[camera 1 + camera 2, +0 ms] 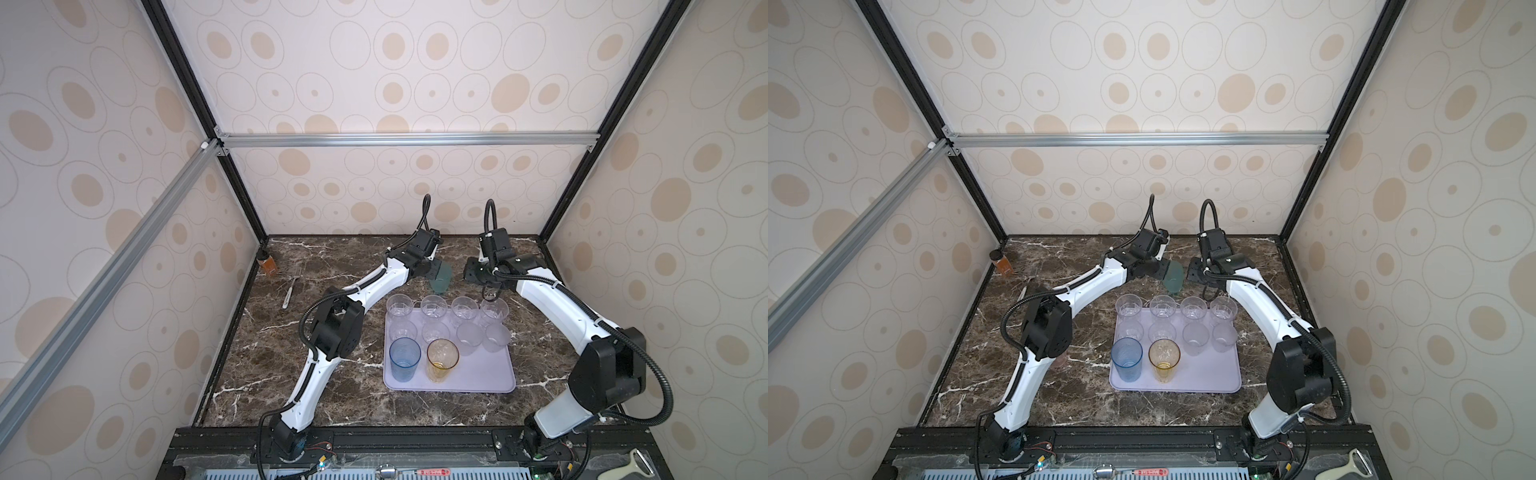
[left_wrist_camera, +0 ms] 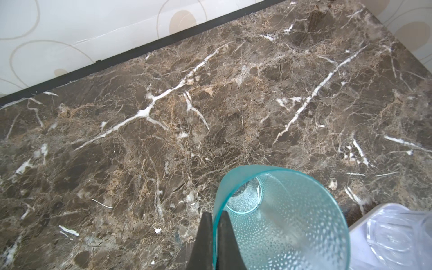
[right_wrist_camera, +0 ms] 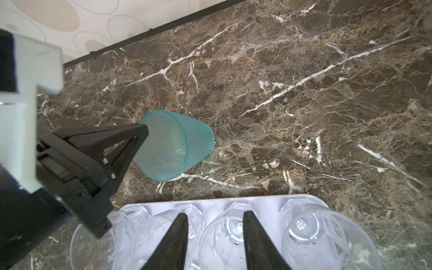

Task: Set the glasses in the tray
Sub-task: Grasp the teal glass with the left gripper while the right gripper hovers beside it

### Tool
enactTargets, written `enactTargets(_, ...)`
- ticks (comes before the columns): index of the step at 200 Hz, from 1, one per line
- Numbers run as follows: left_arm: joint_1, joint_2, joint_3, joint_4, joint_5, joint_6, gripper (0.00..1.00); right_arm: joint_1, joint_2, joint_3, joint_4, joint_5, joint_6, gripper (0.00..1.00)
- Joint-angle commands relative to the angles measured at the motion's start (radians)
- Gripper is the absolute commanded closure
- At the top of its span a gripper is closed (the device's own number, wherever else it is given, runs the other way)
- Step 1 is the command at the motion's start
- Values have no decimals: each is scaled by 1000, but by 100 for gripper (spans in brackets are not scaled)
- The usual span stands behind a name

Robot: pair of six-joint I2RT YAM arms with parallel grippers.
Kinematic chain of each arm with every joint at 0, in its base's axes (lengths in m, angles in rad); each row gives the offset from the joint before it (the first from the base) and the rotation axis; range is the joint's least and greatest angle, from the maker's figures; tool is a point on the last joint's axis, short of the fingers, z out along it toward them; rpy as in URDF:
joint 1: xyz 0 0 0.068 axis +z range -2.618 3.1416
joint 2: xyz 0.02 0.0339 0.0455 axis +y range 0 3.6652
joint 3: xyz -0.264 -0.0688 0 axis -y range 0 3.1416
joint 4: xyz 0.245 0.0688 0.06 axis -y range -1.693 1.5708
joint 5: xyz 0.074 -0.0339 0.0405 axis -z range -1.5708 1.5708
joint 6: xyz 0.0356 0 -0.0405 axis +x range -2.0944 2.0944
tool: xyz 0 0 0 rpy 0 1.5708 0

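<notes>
- Nearest, on the black front ledge, a pale-handled peeler (image 1: 640, 463) lies flat.
- The tray (image 1: 486, 374) is smooth, pale lavender plastic with rounded corners and a low rim. It lies flat on the brown, white-veined marble table (image 1: 332, 395) between the two arms.
- In its near row a tall, finely ribbed blue-grey glass (image 1: 404, 359) stands upright, with an amber-yellow glass (image 1: 442, 360) just beside it.
- Behind them, two frosted glasses (image 1: 469, 338) stand side by side on the right of the middle row.
- The clear faceted glasses (image 1: 434, 309) fill the rest of that row and line the far rim four abreast.
- The right gripper (image 3: 216, 214) hangs over that far row. Its black tapered fingers are moderately apart and hold nothing.
- The left gripper (image 2: 215, 214) is clamped on the rim of the teal glass (image 2: 280, 222). One finger is inside, one is outside, and the thin wall is pinched between them.
- That teal glass is translucent, dimpled and conical, and it tilts with its mouth toward the left gripper.
- It sits over the marble just beyond the tray's far rim, outside the tray. Whether its base touches the stone cannot be told.
- Farther left, a metal fork (image 1: 291, 291) lies on the marble.
- At the far left corner, a small amber bottle (image 1: 267, 264) with a dark cap stands near the wall.
</notes>
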Motion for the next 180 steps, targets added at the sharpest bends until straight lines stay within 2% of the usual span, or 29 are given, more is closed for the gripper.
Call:
enactTargets(1,-3,-96,-13,52,-15,-19,100,-2,-49,-12,1,-8,31,59)
enactTargets(53,-28,-249,-144,137,-65,-66,100,63,-97,60,-46,42,35,52)
enactTargets(116,-75,-419,-305,197,-101,-109,100,143,-92,148,-70,95,22,52)
enactTargets(151,-98,-488,-372,220,-111,-127,100,173,-78,166,-70,133,6,55)
enactTargets(180,-114,-540,-425,240,-109,-152,100,200,-44,188,-100,203,-28,63)
